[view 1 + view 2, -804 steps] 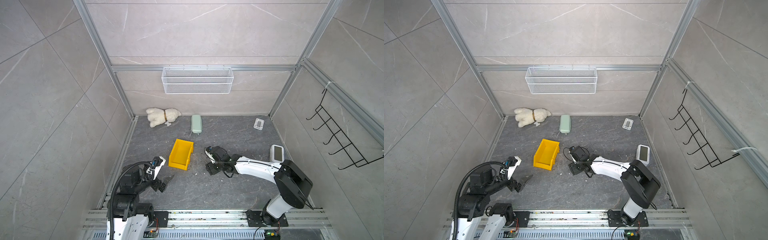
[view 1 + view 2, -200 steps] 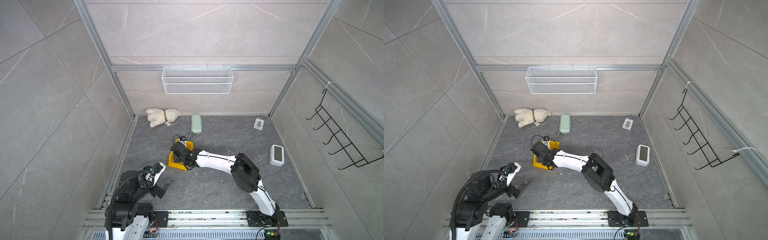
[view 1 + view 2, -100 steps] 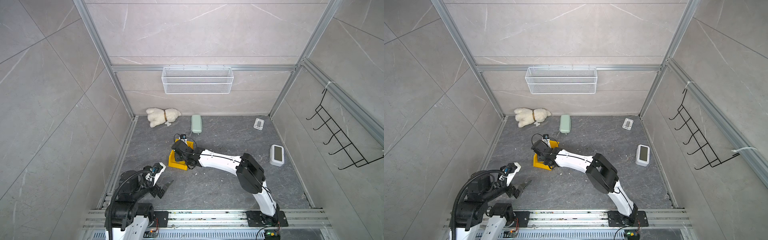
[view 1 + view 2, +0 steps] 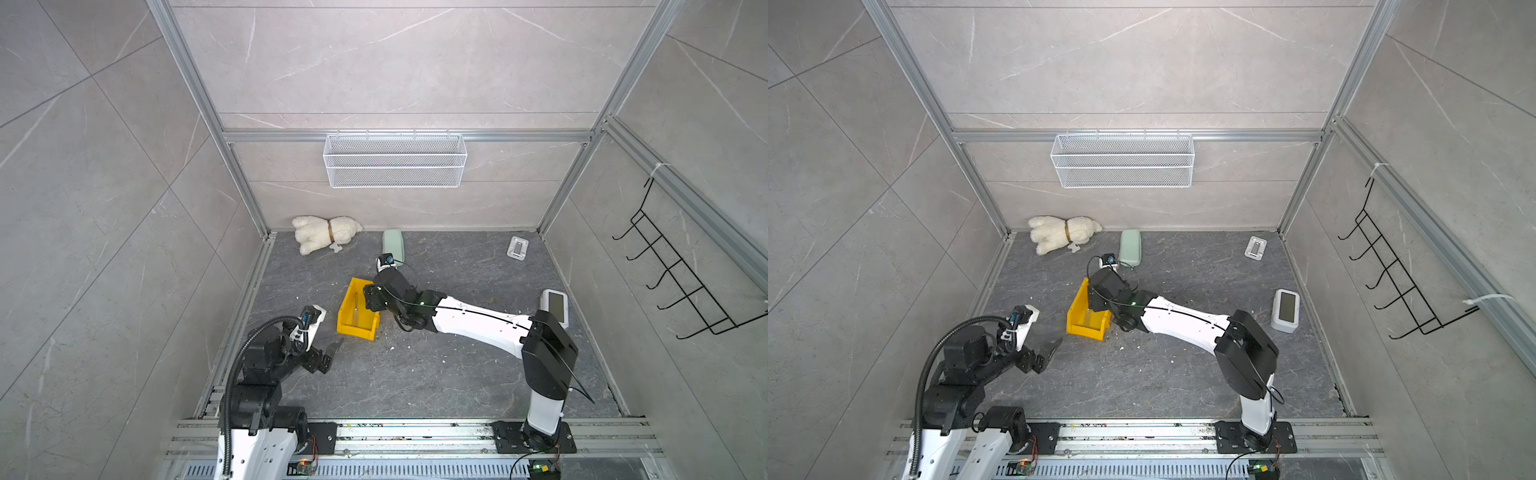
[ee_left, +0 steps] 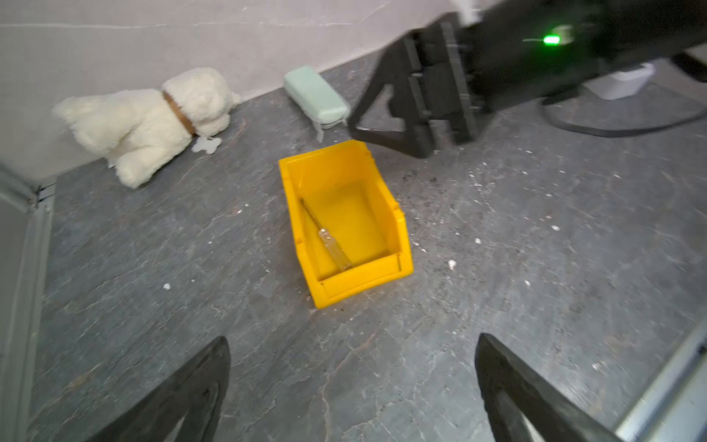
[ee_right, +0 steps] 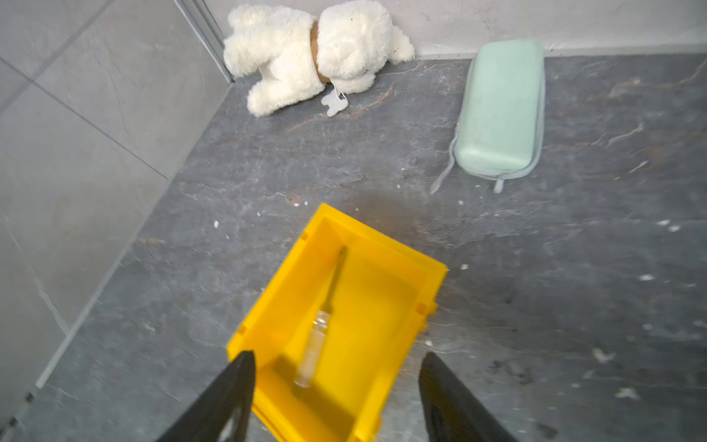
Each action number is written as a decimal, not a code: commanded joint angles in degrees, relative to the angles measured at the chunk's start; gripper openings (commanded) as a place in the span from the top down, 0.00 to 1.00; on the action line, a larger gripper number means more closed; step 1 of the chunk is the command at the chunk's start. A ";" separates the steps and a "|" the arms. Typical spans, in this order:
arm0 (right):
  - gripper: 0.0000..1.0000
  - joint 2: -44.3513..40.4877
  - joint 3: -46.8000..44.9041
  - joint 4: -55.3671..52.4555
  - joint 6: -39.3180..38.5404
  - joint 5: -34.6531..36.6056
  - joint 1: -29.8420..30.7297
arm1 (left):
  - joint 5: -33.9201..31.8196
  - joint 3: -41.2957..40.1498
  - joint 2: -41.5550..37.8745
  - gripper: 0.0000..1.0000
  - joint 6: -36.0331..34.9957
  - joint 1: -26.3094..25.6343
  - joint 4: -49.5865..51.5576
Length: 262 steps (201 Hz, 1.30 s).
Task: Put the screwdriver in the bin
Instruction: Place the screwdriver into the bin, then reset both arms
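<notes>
With screwdriver (image 6: pixel 320 333) lying in bin (image 6: pixel 386 367), risking clipping rim on retreat; right gripper (image 6: pixel 336 398) spread, empty; left gripper (image 5: pixel 352 386) seemingly spread, idling.

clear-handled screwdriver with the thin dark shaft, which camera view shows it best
The right wrist view: the clear-handled screwdriver lies unobstructed and large inside the yellow plastic bin, handle and shaft distinct. The left wrist view shows it whole but smaller, along one wall. In both top views it is only a faint sliver.
</notes>
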<state>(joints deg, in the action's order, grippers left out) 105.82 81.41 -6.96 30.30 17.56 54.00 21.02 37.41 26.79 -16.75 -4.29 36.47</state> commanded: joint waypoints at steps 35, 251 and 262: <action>0.08 -13.80 -14.45 10.86 -13.17 -1.40 -6.03 | -15.66 -1.16 9.55 0.00 12.97 0.59 -21.11; 0.02 -29.92 -66.04 70.27 -44.77 14.84 -26.61 | -26.31 -20.70 44.46 0.00 14.10 6.61 -76.97; 0.01 -33.93 -65.34 60.68 -42.80 12.93 -28.03 | -25.94 -19.98 45.36 0.00 14.59 6.63 -76.69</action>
<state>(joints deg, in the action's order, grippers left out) 80.60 14.81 63.99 -13.41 30.89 27.55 -7.42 15.27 70.70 -3.75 2.04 -36.62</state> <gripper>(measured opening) 0.982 0.995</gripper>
